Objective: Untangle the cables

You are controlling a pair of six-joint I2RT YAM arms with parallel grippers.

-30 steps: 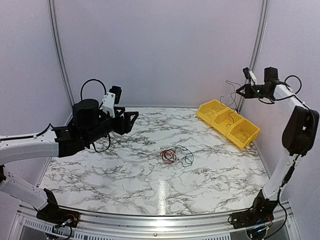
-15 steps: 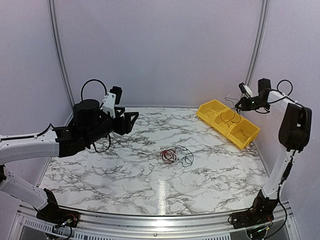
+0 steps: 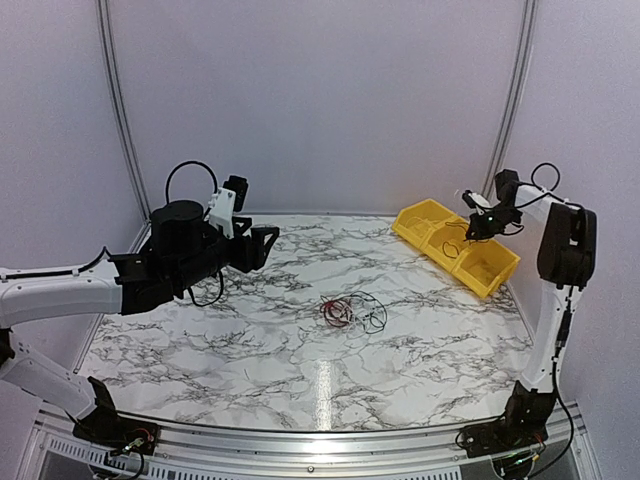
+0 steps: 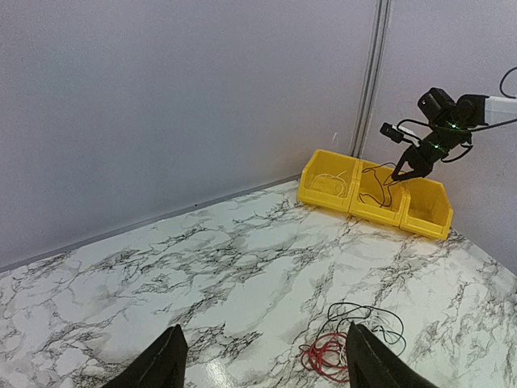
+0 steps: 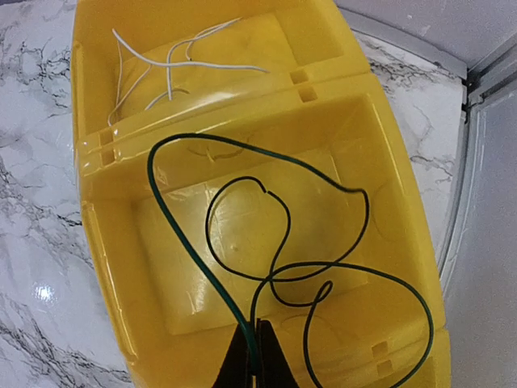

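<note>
My right hand pinches a dark cable over the middle compartment of the yellow bin, far right. My left hand hangs open. The red and black cables lie tangled mid-surface.

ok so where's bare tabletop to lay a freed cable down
The marble table is bare in front of the tangle of thin red and black wires, and between it and the yellow three-compartment plastic bin. Crowded: the tangle at centre, and the bin's middle compartment, where the right gripper holds a thin dark wire.
</note>
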